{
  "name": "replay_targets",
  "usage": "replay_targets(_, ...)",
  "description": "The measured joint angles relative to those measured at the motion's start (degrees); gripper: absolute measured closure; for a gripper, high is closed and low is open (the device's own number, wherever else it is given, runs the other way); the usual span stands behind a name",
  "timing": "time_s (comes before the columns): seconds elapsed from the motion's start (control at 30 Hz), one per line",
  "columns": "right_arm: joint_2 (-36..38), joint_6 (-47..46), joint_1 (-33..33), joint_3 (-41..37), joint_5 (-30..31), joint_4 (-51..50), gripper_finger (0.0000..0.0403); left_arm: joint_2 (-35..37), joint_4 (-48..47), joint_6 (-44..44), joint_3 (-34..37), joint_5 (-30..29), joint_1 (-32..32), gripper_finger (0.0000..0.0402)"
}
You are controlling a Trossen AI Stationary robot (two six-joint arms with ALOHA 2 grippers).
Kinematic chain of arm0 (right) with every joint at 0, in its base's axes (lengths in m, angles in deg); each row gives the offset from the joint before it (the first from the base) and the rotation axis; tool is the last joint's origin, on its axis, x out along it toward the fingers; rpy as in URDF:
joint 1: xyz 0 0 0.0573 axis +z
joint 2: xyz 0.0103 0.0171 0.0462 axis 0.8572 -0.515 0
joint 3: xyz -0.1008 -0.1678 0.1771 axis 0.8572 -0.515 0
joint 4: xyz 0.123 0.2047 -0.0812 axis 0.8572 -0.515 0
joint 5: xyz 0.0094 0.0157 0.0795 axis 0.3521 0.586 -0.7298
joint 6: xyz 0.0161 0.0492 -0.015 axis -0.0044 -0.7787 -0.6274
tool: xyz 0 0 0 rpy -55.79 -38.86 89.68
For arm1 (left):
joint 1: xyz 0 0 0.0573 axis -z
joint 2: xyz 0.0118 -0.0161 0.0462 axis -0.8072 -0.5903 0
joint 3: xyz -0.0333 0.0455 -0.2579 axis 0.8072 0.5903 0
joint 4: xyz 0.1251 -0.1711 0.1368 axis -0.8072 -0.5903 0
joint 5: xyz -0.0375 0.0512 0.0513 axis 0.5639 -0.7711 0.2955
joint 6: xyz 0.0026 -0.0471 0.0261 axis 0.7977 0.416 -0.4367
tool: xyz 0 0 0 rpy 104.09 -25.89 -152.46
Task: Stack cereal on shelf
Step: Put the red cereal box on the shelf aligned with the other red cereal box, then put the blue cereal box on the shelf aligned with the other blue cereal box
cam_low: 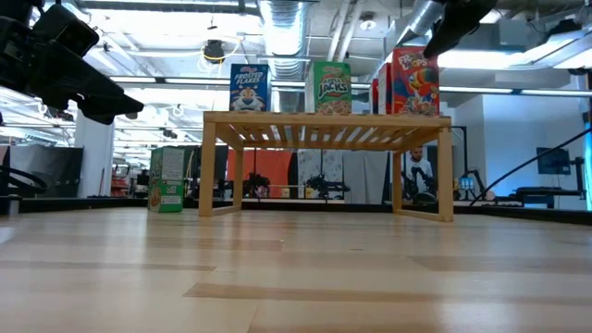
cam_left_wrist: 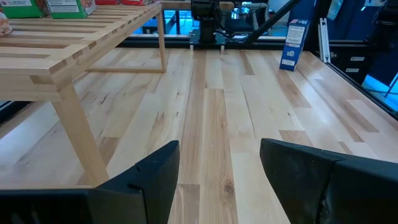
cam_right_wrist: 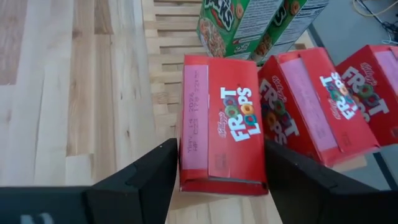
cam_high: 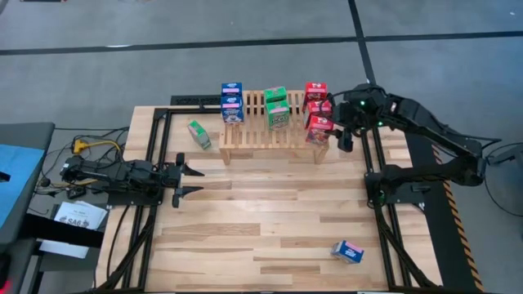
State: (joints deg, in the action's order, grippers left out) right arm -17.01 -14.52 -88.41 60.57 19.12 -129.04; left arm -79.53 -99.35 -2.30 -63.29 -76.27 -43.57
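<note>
A: Nearest the camera is bare plank bench (cam_low: 296,277); beyond it stands the wooden shelf (cam_low: 326,118) with boxes on top.

B: Where is the cereal?

A: Seven are on the shelf – two blue boxes (cam_high: 232,101) at its left end, two green boxes (cam_high: 276,109) in the middle, three red boxes (cam_high: 317,108) at the right. A third green box (cam_high: 198,135) lies on the bench just left of the shelf, and a third blue box (cam_high: 348,251) lies well apart at the near right of the bench.

B: And the arms?

A: The right gripper (cam_right_wrist: 217,165) hangs over the nearest red box (cam_right_wrist: 222,124), fingers either side of it and apparently just clear – parted, holding nothing as far as I can judge. The left gripper (cam_left_wrist: 217,174) waits low at the left of the bench, fingers a little apart and empty.

B: How will the boxes handle?

A: I'd judge them light, hollow cardboard: stiff enough to pinch, easy to crush or tip. Taking one across its narrow sides, near mid-height, looks safest. The printed faces may be slick, so a gentle, square squeeze.
</note>
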Motion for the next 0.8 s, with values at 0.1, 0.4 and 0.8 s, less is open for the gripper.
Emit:
replay_targets(0.1, 0.0, -0.2, 0.0, 0.9, 0.2, -1.2, 0.0147, 0.0, 0.0, 0.0, 0.0, 0.0, 0.0, 0.0187)
replay_targets(0.4, 0.0, -1.4, 0.0, 4.7, 0.3, -3.7, 0.0147, 0.0, 0.0, 0.0, 0.0, 0.0, 0.0, 0.0187)
replay_targets(0.8, 0.0, -25.5, 7.7, 9.0, 1.5, -19.2, 0.0147, 0.0, 0.0, 0.0, 0.0, 0.0, 0.0, 0.0187)
